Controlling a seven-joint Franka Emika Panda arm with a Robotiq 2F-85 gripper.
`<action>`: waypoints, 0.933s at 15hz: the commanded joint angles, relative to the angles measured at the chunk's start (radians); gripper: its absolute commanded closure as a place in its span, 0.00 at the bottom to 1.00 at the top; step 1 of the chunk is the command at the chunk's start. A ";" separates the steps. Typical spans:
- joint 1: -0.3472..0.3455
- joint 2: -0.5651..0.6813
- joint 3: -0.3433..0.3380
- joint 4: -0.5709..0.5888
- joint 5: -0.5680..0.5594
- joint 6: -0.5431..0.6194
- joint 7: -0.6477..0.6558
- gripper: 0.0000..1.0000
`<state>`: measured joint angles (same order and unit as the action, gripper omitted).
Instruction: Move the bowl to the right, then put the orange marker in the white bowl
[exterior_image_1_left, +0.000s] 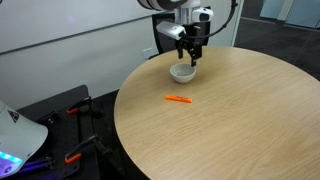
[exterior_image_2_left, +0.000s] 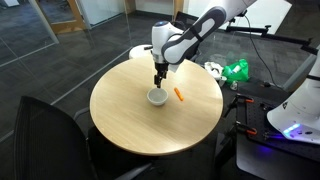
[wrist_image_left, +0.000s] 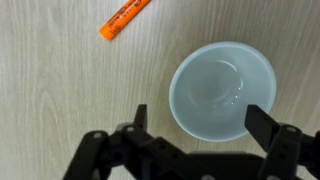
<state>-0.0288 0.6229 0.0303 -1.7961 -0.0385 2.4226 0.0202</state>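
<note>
The small white bowl (exterior_image_1_left: 183, 72) sits on the round wooden table (exterior_image_1_left: 240, 120). It also shows in an exterior view (exterior_image_2_left: 157, 97) and fills the right half of the wrist view (wrist_image_left: 222, 90). The orange marker (exterior_image_1_left: 179, 99) lies flat on the table beside the bowl, apart from it; it also appears in an exterior view (exterior_image_2_left: 180, 95) and at the top of the wrist view (wrist_image_left: 124, 17). My gripper (exterior_image_1_left: 190, 55) hangs just above the bowl, open and empty. In the wrist view its fingers (wrist_image_left: 200, 122) stand wide apart over the bowl's near rim.
A dark chair (exterior_image_2_left: 55, 140) stands at the table's near edge. Green and white clutter (exterior_image_2_left: 230, 70) and equipment lie beyond the table. Red-handled gear (exterior_image_1_left: 75, 110) sits beside the table on a dark stand.
</note>
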 joint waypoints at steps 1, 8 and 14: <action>-0.018 0.063 0.010 0.070 0.049 -0.025 -0.043 0.00; -0.029 0.145 0.012 0.142 0.069 -0.035 -0.041 0.00; -0.018 0.152 0.000 0.134 0.070 -0.010 -0.025 0.00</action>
<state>-0.0566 0.7737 0.0407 -1.6646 0.0202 2.4142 0.0020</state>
